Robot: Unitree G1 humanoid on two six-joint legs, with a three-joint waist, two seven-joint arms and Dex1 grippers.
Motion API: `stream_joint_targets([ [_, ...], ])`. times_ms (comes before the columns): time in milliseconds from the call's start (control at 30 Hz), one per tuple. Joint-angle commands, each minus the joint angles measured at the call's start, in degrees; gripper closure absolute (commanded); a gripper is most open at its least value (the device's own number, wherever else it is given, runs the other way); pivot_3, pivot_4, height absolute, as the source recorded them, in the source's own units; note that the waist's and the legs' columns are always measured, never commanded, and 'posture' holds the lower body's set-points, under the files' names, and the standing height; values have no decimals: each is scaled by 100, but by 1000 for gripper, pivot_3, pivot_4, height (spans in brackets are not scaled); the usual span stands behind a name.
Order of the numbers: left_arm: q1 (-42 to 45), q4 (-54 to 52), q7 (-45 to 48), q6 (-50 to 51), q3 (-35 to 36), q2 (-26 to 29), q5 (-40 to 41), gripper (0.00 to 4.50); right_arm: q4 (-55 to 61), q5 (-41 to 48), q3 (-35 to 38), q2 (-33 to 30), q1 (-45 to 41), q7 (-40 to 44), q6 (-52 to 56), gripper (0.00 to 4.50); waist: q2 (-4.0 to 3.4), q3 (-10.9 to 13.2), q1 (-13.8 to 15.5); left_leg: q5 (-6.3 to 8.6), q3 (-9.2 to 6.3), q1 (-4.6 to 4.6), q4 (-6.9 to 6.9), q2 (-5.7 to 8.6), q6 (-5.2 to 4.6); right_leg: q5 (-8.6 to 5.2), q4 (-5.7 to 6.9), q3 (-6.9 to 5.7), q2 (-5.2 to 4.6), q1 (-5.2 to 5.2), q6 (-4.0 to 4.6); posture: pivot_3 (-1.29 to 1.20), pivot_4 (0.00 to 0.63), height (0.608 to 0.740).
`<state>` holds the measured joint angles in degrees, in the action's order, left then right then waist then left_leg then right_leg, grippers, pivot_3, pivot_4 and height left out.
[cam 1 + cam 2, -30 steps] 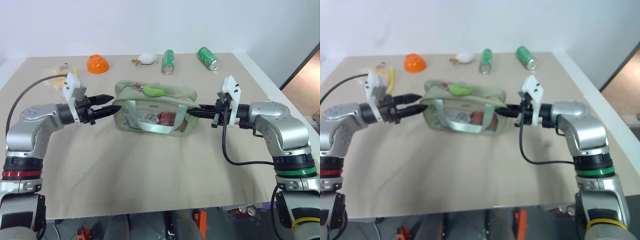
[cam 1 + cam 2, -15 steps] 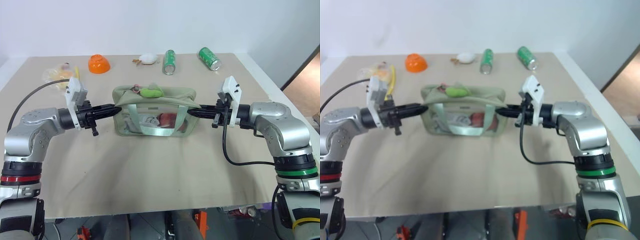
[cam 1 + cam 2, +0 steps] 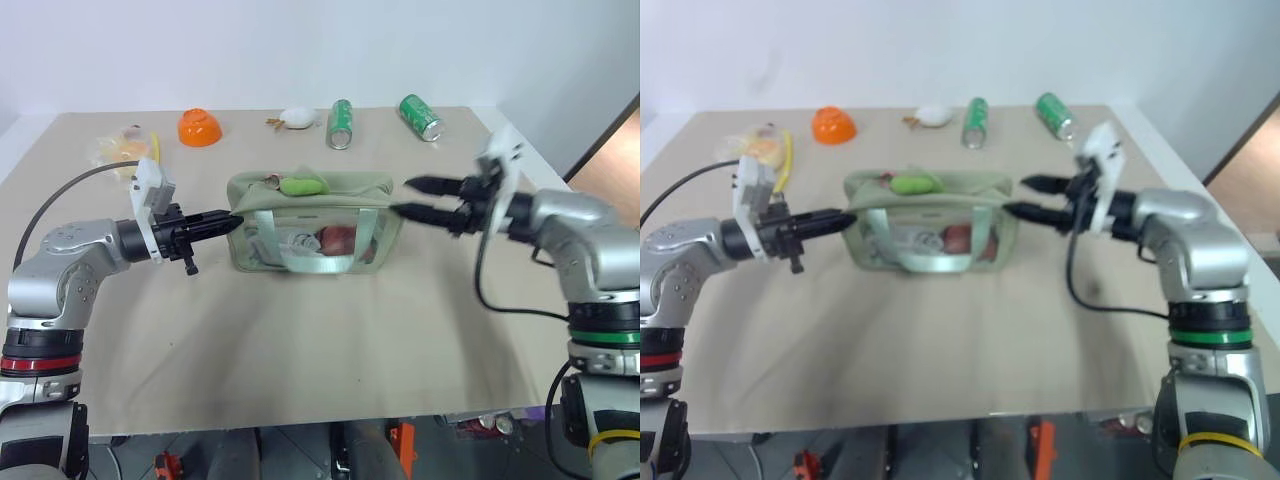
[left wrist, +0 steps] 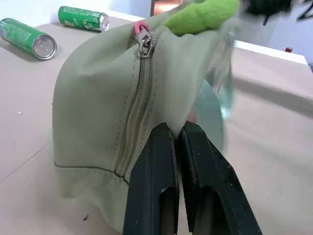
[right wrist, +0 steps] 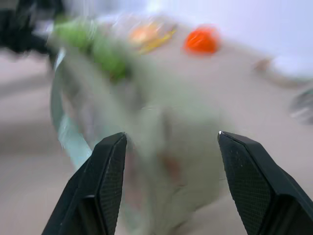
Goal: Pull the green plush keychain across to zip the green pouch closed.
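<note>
While my left gripper (image 3: 232, 218) pinches the green pouch (image 3: 310, 222) by its end, the right gripper (image 3: 408, 196) hangs open beside the other; the green plush keychain (image 3: 301, 185) lies on top, unpulled.

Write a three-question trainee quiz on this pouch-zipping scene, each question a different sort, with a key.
1. True or false: the right gripper is clamped on the green pouch.
2. Which end of the pouch does the left gripper pinch: A, the end nearest the green plush keychain; B, the far end?
3. Fill in: behind the pouch, next to the white object, lie two green ____.

Key
1. False: it stands open, off the pouch's end.
2. A.
3. Cans.
</note>
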<state>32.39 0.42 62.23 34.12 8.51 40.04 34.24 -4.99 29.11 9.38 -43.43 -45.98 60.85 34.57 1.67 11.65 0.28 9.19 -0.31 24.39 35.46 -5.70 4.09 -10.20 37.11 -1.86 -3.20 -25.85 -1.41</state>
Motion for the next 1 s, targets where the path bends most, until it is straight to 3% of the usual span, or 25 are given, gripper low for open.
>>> stream_joint_targets([
  [33, -2, -218, 7, -40, 37, 20, 75, 4500, -12, 437, 480, 134, -363, -63, -204, 1399, 0, 0, -1, 0, 0, -1, 0, 0, 0, -1, 0, 0, 0, 1, 1, 0, 150, 740],
  [400, -46, -282, -43, -47, 73, -7, 87, 4500, 604, -307, -1243, 986, -862, 60, -722, 1399, -1, 0, -3, 0, 0, 3, 1, 0, -1, 0, 0, 1, 0, -2, 0, 0, 150, 740],
  [633, -79, -315, -66, -50, 91, -42, 94, 4500, 182, -533, -1586, 1314, -1408, 264, -967, 1399, -1, 0, 4, 0, -1, 9, 1, 0, 0, -1, 0, -1, 0, -4, 0, 0, 150, 740],
  [1000, -130, -461, -118, -2, 97, -71, 143, 4500, -438, -1048, -1983, 1508, -1507, 602, -1449, 1399, -1, 0, 4, 0, -1, 9, 1, 0, -1, 0, 0, -2, 0, -4, 0, 0, 150, 740],
])
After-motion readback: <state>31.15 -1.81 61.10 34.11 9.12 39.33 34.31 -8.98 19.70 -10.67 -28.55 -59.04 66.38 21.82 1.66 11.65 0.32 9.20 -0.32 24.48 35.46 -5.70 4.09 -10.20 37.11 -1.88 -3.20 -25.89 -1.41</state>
